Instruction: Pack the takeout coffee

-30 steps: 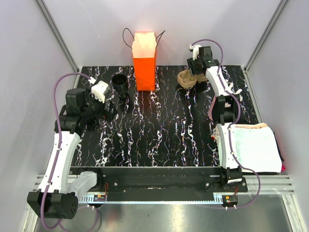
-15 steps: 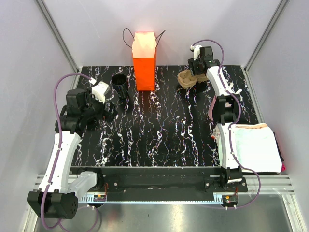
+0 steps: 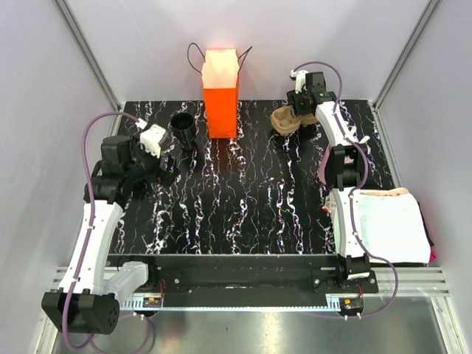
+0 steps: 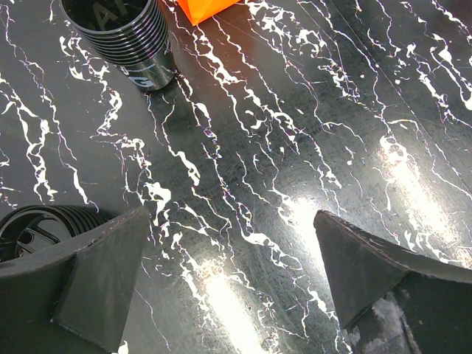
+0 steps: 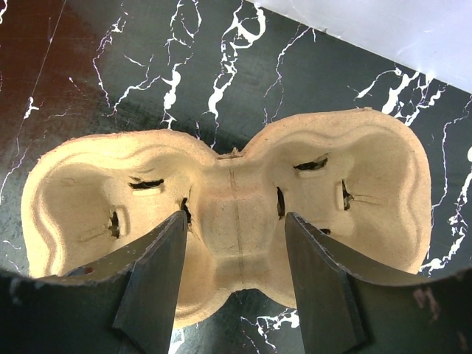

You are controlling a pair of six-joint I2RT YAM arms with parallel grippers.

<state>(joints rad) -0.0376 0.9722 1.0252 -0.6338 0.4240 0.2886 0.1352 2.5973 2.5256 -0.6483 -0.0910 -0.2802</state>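
Partly hidden behind wide-open left gripper (image 4: pixel 228 214): black ribbed object (image 4: pixel 33 225), possibly lidded cup. Right gripper (image 5: pixel 234 215) straddles pulp tray (image 5: pixel 354 177); grip undeterminable. Orange bag (image 3: pixel 220 103) nearby.

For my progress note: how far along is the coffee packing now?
Done: nothing packed; the black cup stands on the table, left of the orange bag. In hand: the right tool straddles the pulp tray's middle; the left tool is open and empty. Left, probably: cup into tray, then bag.

Hand (image 5: pixel 234 216) astride brown pulp tray (image 5: pixel 369 184)
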